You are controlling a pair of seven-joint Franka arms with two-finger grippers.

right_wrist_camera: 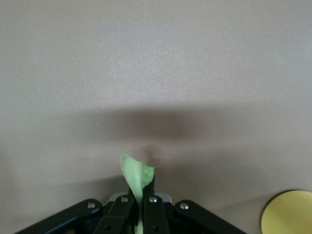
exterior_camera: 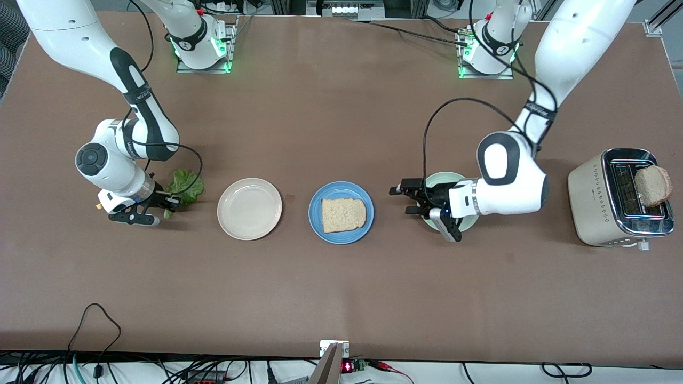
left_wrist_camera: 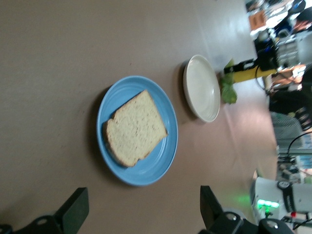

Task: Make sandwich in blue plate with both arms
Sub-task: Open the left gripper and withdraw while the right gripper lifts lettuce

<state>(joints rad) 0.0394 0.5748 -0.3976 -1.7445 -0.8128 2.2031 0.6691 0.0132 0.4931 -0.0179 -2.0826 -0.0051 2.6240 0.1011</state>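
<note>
No text, brand or number can be read anywhere. The black bands on the two glossy white robot arms carry small white lettering, but it is too small to make out.

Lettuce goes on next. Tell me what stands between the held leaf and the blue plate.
The cream-white plate lies on the table between them. The right end effector grips the lettuce leaf toward the right arm's end; the blue plate holds one bread slice.

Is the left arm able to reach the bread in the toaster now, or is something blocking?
Probably yes: the left gripper is open, over the mint-green plate; nothing stands between it and the toaster bread.
</note>
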